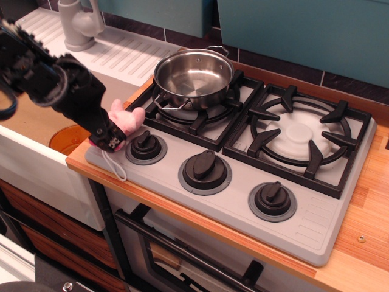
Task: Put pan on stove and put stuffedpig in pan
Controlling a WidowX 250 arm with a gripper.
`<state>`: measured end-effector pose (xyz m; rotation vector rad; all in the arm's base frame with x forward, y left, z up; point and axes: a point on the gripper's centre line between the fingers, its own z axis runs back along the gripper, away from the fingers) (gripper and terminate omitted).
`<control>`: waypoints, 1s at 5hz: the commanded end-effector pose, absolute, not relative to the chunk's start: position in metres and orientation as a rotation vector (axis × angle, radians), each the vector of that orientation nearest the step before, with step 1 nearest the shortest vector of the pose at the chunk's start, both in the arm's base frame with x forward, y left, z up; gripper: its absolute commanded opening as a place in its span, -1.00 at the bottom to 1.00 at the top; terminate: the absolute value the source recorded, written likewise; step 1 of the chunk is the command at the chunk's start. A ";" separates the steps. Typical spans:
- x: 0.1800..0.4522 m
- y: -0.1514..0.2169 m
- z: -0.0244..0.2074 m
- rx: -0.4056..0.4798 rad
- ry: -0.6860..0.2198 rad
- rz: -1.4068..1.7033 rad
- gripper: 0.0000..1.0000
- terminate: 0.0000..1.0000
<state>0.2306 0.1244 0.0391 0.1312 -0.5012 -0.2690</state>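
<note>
The shiny steel pan (193, 76) stands empty on the left burner of the grey stove (304, 225). The pink stuffedpig (126, 117) lies at the stove's front left corner beside the left knob (146, 146), its white string (114, 165) trailing toward the counter edge. My black gripper (111, 139) reaches in from the left and is down over the pig's left half, hiding that part. Its fingers merge into one dark shape, so I cannot tell whether they are open or shut.
The right burner (301, 134) is bare. Two more knobs (205, 170) (272, 199) line the stove's front. A sink with an orange drain (64, 137) lies left of the stove, a grey faucet (76, 24) and white drainboard (127, 55) behind it.
</note>
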 end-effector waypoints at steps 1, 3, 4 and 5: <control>0.252 0.130 0.026 0.125 -0.539 -0.296 1.00 -1.00; 0.257 0.128 0.030 0.128 -0.480 -0.270 -1.00 -1.00; 0.249 0.134 0.056 0.159 -0.420 -0.267 -1.00 -1.00; 0.245 0.140 0.092 0.199 -0.353 -0.268 -1.00 -1.00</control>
